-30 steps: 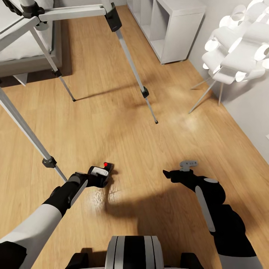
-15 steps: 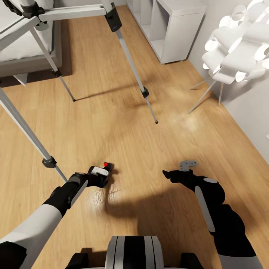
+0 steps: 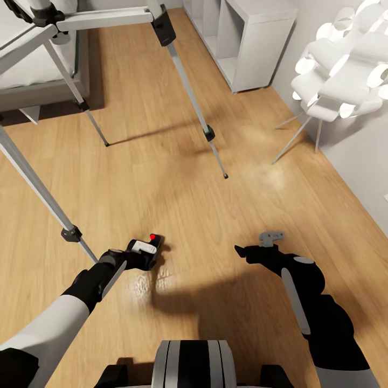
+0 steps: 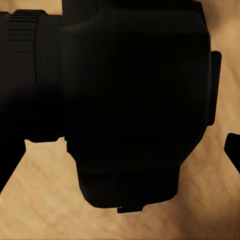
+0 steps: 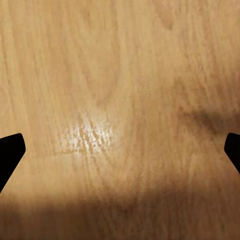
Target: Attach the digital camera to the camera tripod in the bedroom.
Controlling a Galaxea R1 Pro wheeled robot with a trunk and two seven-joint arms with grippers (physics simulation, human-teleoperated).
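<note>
Lower left of the head view, my left jaws (image 3: 146, 253) pinched one digital camera (image 3: 151, 247) above the floor (image 3: 161, 183); right jaws (image 3: 241, 250) spread; one camera tripod (image 3: 186, 86), three legs.

Over the last second almost nothing changed. In the lower left of the head view, the black left gripper (image 3: 144, 254) with the small black boxy digital camera (image 3: 151, 246) with its red button shifted, if at all, only a hair. No other displacement could be made out anywhere across the frame between the earlier pictures and this one.
</note>
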